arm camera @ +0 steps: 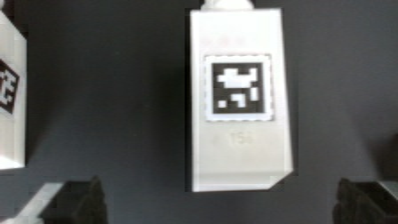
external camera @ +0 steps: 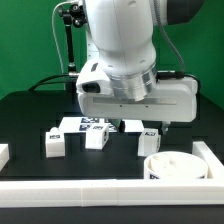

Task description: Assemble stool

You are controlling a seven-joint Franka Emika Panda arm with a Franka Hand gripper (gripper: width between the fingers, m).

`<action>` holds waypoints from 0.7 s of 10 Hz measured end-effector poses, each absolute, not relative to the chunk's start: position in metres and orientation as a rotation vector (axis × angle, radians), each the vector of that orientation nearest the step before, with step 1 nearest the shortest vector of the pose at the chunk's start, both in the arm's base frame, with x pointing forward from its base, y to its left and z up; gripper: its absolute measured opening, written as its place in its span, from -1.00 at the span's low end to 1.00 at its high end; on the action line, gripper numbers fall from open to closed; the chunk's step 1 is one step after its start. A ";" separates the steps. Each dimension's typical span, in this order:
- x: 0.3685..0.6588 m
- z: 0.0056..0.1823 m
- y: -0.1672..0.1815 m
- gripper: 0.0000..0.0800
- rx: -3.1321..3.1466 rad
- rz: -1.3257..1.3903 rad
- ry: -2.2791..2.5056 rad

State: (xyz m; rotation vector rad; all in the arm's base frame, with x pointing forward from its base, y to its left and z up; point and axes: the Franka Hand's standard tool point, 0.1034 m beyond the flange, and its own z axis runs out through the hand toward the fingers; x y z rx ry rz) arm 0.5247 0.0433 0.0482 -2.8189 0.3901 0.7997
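Note:
In the wrist view a white rectangular stool leg with a black-and-white tag lies flat on the black table, lengthwise between my two dark fingertips. My gripper is open wide and empty, above one end of this leg. In the exterior view the gripper hovers over that leg. A second leg lies close by and shows at the wrist view's edge. A third leg lies toward the exterior view's left. The round white seat sits at the exterior view's lower right.
A long white rail edges the table's front and turns up the exterior view's right side. A flat tagged sheet, the marker board, lies behind the legs. A black stand rises at the back.

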 end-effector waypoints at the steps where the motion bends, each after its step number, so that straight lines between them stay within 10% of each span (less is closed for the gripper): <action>1: 0.523 0.048 0.044 0.62 -2.773 0.858 0.348; 7: 0.509 0.038 0.048 0.62 -2.539 1.359 0.282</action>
